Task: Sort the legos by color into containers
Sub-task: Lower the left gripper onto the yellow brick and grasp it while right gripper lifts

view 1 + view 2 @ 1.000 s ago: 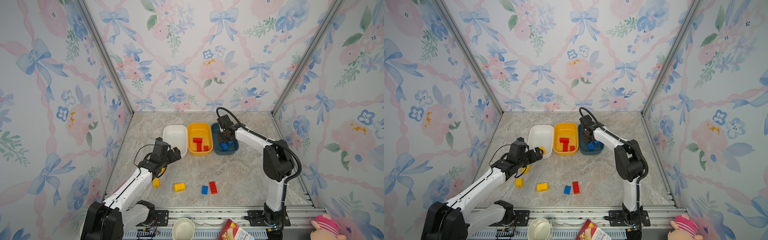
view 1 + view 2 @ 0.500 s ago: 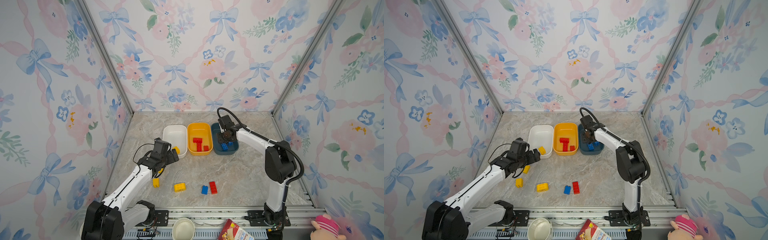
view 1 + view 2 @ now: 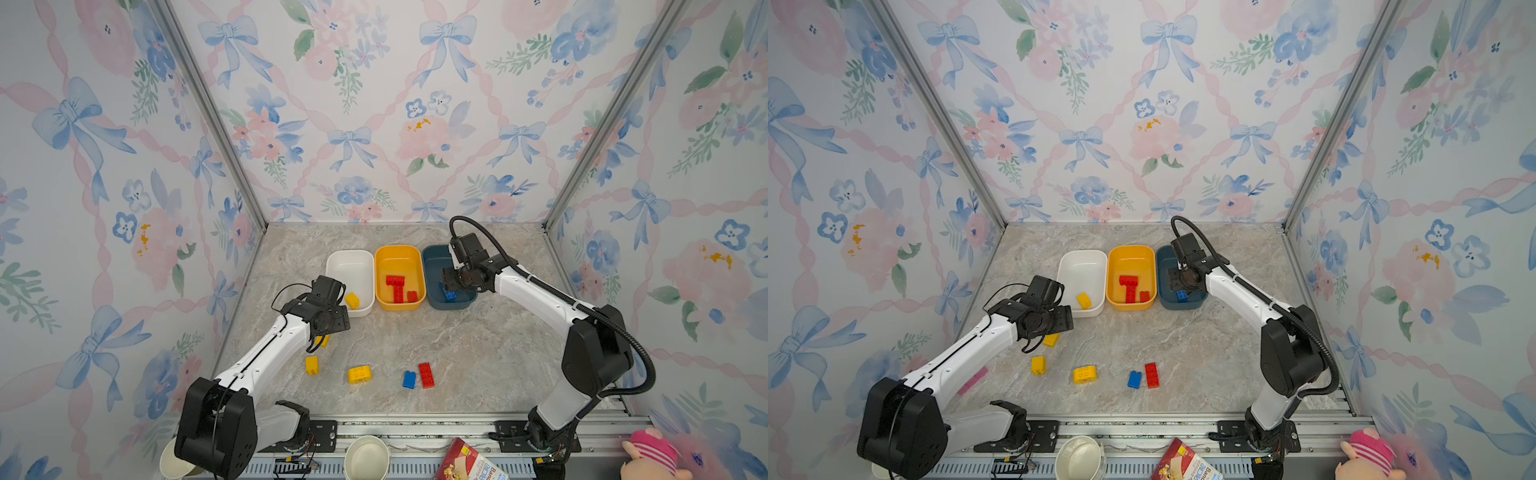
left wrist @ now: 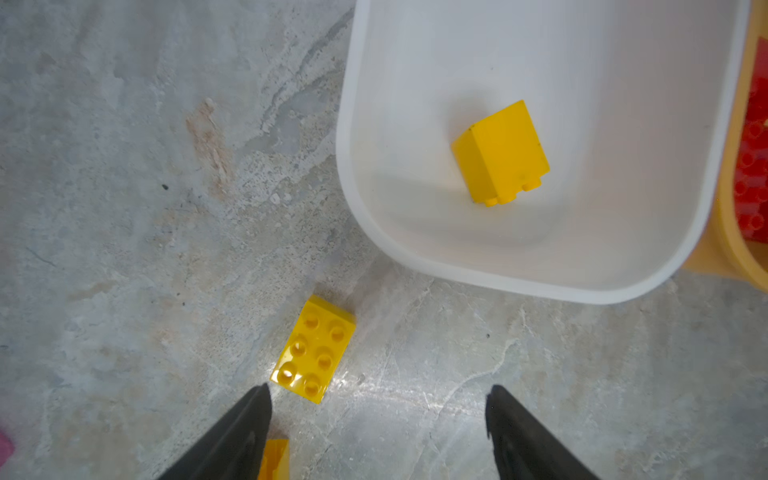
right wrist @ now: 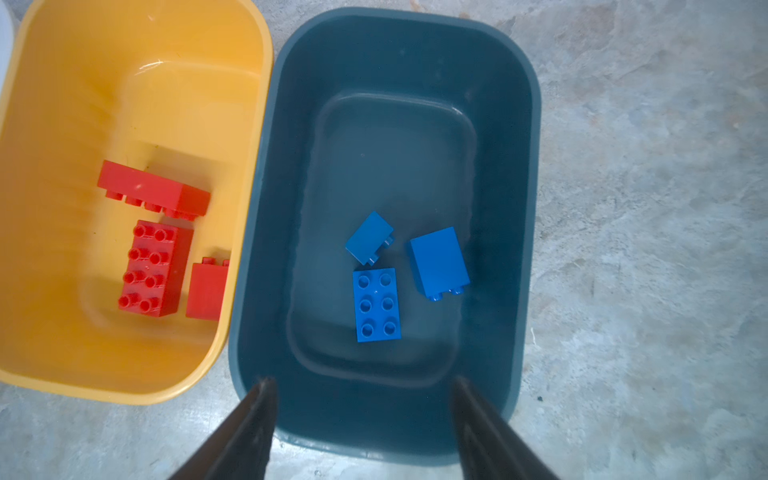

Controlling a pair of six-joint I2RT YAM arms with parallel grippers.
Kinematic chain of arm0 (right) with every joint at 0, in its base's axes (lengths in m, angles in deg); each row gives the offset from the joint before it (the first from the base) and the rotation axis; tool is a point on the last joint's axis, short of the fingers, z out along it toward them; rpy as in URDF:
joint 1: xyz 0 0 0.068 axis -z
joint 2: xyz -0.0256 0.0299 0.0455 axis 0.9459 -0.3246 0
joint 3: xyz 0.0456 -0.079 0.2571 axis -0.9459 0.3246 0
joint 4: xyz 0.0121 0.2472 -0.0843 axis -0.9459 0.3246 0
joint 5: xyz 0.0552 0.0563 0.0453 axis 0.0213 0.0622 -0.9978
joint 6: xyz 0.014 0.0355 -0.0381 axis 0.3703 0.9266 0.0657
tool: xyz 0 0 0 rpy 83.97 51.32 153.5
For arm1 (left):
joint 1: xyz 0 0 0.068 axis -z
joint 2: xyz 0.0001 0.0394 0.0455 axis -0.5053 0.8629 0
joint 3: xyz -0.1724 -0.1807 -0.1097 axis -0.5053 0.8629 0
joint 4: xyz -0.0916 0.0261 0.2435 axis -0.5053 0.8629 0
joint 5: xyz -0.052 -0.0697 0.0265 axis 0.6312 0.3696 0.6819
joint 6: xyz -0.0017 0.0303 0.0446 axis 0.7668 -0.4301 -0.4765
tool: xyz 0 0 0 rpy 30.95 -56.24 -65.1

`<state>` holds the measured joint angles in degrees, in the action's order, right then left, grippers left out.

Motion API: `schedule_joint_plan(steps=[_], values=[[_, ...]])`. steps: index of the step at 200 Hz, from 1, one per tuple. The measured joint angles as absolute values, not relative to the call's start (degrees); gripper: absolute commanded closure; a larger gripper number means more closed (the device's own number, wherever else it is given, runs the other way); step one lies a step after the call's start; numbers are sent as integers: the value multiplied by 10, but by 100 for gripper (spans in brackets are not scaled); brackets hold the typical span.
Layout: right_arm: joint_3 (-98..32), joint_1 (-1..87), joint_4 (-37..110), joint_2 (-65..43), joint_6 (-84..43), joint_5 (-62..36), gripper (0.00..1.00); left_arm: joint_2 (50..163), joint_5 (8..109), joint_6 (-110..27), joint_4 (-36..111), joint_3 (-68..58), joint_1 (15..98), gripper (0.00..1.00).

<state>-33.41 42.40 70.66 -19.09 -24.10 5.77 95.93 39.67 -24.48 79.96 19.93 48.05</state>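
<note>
Three containers stand side by side at the back: a white tub [image 3: 349, 262], a yellow-orange tub [image 3: 399, 255] and a teal tub [image 3: 434, 255]. One yellow lego [image 4: 500, 151] lies in the white tub. Three red legos [image 5: 153, 266] lie in the yellow-orange tub and three blue legos [image 5: 376, 305] in the teal one. On the table lie three yellow bricks [image 4: 313, 349] [image 3: 311, 365] [image 3: 360, 374], a blue brick [image 3: 409, 379] and a red brick [image 3: 426, 375]. My left gripper [image 4: 378, 392] hangs open and empty just in front of the white tub. My right gripper [image 5: 361, 380] is open and empty over the teal tub's near end.
Paper cups [image 3: 365, 459] [image 3: 172, 465], a snack packet [image 3: 471, 463] and a pink plush toy [image 3: 648, 455] sit along the front rail. A pink strip [image 3: 972, 380] lies under the left arm. Flowered walls close in the left, back and right sides.
The left gripper drew back from the white tub toward the front. The right gripper's jaws spread wider over the teal tub.
</note>
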Motion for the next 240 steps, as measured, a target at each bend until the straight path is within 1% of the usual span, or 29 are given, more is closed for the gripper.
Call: schedule_joint_plan(steps=[69, 121, 148, 169, 200, 240], values=[[-276, 422, 711, -98, -227, 54, 28, 1038, 400, -246, 790, 201, 447, 23], [-270, 421, 724, -56, -226, 58, 27, 1067, 412, -249, 766, 209, 432, 24], [-268, 421, 728, -46, -223, 60, 27, 1079, 425, -252, 753, 219, 428, 27], [-263, 421, 731, -38, -222, 61, 27, 1081, 437, -251, 748, 229, 427, 32], [-259, 421, 733, -27, -219, 66, 26, 1078, 448, -252, 744, 245, 427, 43], [-256, 421, 734, -24, -216, 68, 26, 1068, 450, -251, 744, 253, 427, 61]])
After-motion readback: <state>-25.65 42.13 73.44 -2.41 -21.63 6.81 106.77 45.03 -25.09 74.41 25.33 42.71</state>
